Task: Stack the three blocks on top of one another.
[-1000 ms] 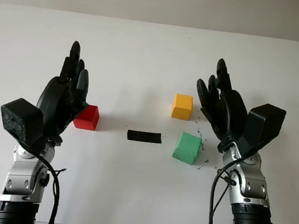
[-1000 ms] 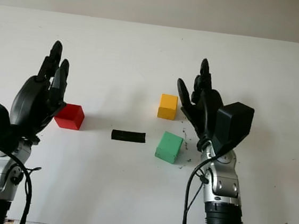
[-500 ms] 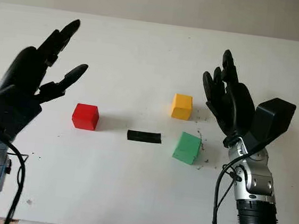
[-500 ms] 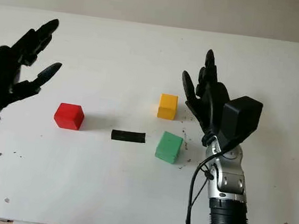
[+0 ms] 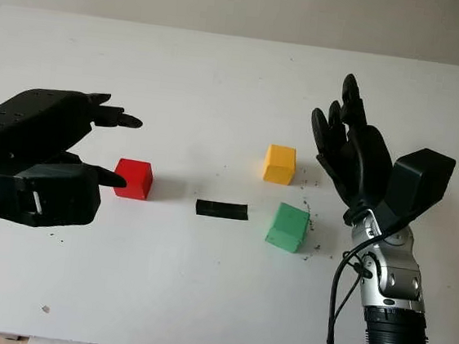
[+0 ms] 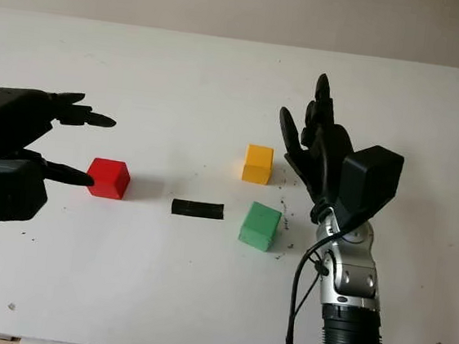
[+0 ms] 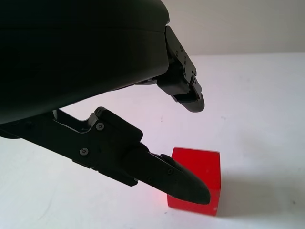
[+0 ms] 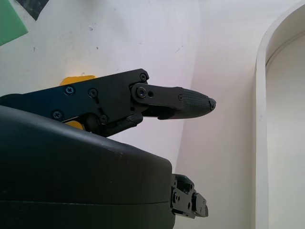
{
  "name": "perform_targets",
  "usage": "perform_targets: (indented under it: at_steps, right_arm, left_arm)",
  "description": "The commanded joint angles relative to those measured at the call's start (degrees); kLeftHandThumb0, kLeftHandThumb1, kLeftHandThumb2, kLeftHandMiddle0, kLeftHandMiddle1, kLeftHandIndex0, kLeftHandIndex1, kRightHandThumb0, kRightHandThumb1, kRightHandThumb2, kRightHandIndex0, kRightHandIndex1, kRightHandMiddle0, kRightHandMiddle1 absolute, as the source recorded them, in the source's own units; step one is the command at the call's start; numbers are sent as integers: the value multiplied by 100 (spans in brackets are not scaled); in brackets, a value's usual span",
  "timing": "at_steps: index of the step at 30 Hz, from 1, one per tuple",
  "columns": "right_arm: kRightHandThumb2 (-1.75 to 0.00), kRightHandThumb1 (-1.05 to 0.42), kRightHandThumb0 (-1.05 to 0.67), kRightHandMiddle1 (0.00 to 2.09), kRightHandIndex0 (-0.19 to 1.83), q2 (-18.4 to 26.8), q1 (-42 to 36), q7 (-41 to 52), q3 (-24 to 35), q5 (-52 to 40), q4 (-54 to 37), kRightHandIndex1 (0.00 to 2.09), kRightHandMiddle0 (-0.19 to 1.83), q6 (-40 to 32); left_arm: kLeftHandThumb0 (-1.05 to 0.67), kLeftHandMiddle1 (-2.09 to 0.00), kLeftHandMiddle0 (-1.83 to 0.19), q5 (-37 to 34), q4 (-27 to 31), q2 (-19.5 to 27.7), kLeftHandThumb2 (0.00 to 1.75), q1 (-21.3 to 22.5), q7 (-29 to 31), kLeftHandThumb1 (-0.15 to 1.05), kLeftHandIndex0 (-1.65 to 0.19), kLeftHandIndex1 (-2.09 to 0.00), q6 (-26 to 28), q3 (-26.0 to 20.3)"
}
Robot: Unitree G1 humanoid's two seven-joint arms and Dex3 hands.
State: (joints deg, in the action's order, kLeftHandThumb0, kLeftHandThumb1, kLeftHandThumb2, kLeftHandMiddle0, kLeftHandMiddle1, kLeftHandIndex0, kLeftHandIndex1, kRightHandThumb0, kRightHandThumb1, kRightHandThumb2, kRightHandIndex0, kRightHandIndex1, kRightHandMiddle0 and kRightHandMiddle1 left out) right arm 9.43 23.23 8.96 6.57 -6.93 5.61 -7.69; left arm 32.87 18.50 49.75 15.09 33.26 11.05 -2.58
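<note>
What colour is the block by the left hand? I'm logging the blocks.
Red block, clearest in the left wrist view, beside the open left hand.

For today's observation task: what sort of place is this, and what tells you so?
Probably a robot test bench: a bare white table, three coloured blocks, red, yellow, green, and a black tape mark.

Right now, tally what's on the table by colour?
Red block: 1
Yellow block: 1
Green block: 1
Black tape strip: 1
Total: 4, none stacked. Left hand open beside the red block; right hand open, raised right of the yellow block.
</note>
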Motion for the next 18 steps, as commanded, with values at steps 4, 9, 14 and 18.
perform_targets:
  at_steps: [4, 9, 14, 18]
  right_arm:
    - [-46, -105, -55, 0, -19, -44, -44, -54, -7, -10, -148, 0, -19, 113]
    - [-46, -105, -55, 0, -19, -125, -20, -140, -2, -28, -106, 0, -19, 135]
    - [-46, -105, -56, 0, -19, -106, -2, -71, -17, -45, -80, 0, -19, 150]
    - [-46, -105, -56, 0, -19, -108, -9, -47, -10, -51, -77, 0, -19, 167]
  left_arm:
    - [-73, -4, -12, 280, -165, 108, 5, 145, 6, 84, -47, -10, -193, 245]
    - [-74, -4, -9, 434, -303, -30, 5, 44, -201, 84, -44, -8, -401, 388]
    - [-69, -5, -10, 724, -435, -123, 5, -20, -486, 84, -47, -9, -538, 526]
    - [-69, -6, -11, 924, -567, -152, 6, -21, -659, 86, -51, -11, -672, 615]
